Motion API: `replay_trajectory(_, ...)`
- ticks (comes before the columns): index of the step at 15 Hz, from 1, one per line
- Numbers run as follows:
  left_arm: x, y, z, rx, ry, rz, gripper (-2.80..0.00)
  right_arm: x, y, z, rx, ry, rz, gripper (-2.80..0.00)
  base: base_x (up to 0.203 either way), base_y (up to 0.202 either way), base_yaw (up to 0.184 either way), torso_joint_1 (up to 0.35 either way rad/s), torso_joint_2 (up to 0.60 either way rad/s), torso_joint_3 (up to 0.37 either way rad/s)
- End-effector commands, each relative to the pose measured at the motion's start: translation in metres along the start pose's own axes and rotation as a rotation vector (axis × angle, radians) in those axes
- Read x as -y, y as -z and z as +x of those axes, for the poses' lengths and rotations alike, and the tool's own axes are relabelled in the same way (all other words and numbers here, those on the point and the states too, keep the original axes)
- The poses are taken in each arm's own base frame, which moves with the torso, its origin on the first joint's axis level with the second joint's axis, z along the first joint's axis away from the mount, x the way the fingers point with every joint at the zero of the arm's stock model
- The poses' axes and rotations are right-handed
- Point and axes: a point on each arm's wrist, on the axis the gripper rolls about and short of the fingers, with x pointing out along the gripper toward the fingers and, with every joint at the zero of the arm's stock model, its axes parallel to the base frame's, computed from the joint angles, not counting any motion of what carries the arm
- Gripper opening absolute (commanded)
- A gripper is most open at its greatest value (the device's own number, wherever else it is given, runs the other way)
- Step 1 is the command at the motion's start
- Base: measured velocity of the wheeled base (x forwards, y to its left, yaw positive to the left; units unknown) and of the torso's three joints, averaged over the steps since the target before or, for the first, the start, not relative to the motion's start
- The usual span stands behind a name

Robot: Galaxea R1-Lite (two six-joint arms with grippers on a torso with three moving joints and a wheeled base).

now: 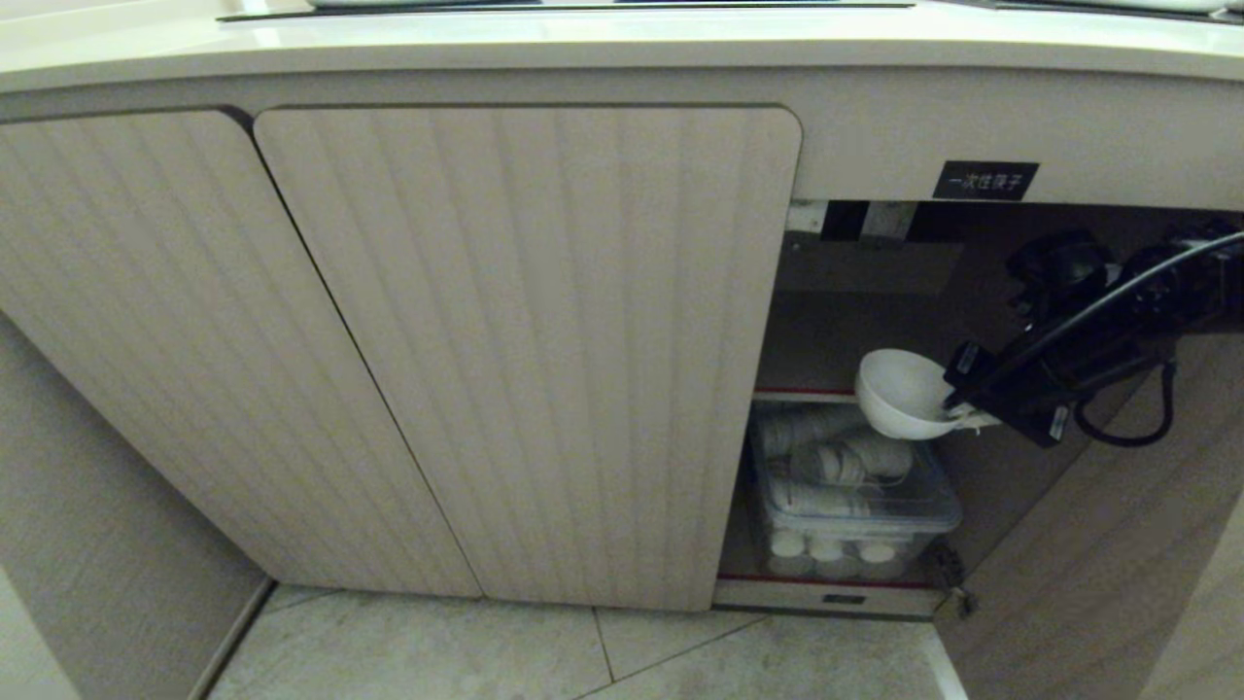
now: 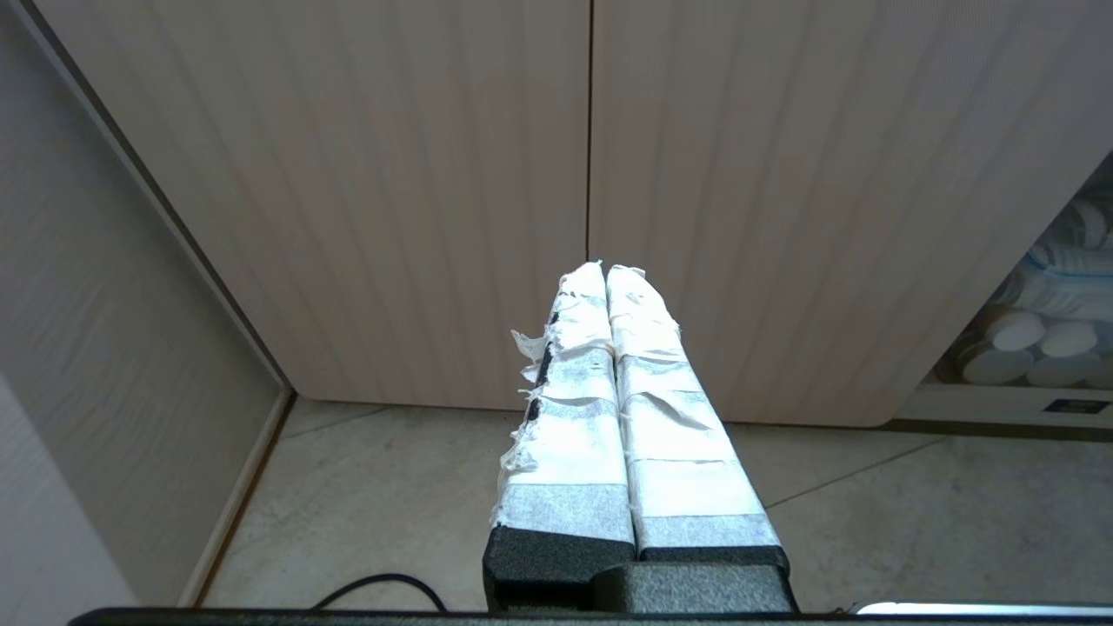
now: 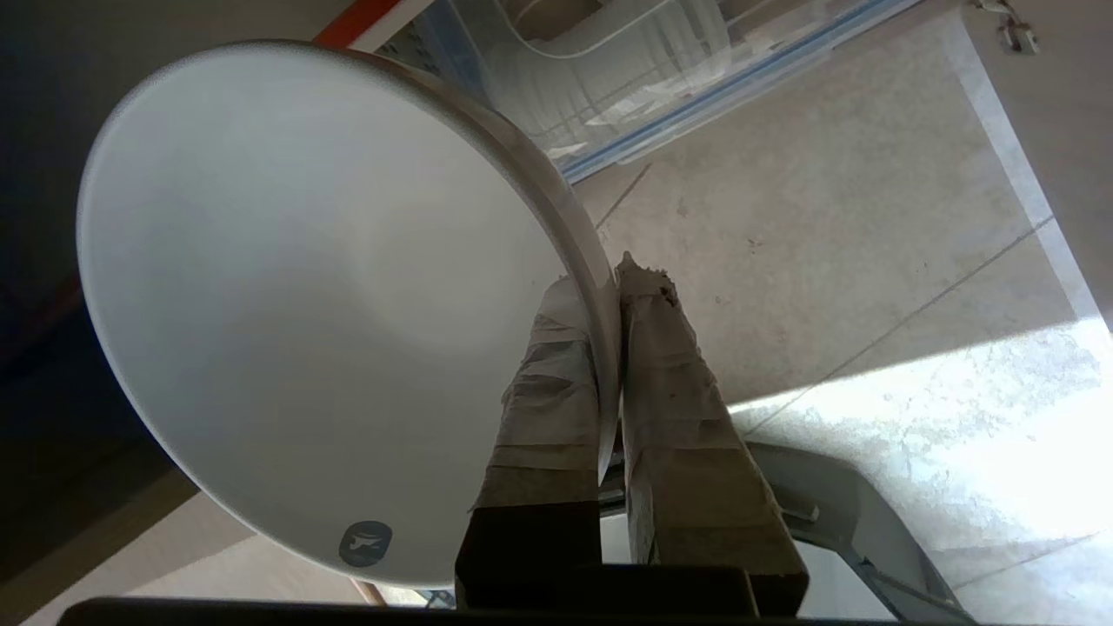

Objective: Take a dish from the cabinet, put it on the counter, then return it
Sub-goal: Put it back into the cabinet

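At the head view's right, the right tool (image 1: 957,406) pinches the bowl (image 1: 902,393) by its rim in the open cabinet (image 1: 525,350); its arm is cut off. The left tool (image 2: 606,271) is closed, empty.

A clear lidded bin (image 1: 855,496) of stacked white cups (image 1: 826,465) sits on the lower shelf, above a pale tiled floor (image 1: 583,651).

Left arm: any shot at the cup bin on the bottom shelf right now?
Probably not. The left gripper faces the closed doors; the bin sits past them, under the right gripper holding the dish.
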Motion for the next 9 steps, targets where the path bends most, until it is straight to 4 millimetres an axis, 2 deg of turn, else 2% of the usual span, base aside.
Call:
replay_trajectory(1,0.0,0.0,0.0,0.0,0.0,0.0,-2.8,-0.0013,-0.002,0.0016,-0.002,0.0,0.004,-2.8,0.0,0.0,0.0,0.0,0.0,0.0)
replay_trajectory(9,0.0,-0.0003,-0.0001,0.001,0.0,0.0,-2.8,-0.0014,-0.0063,0.0074,0.01,0.024,0.007,-2.8,0.0,0.0,0.0,0.0,0.0,0.0)
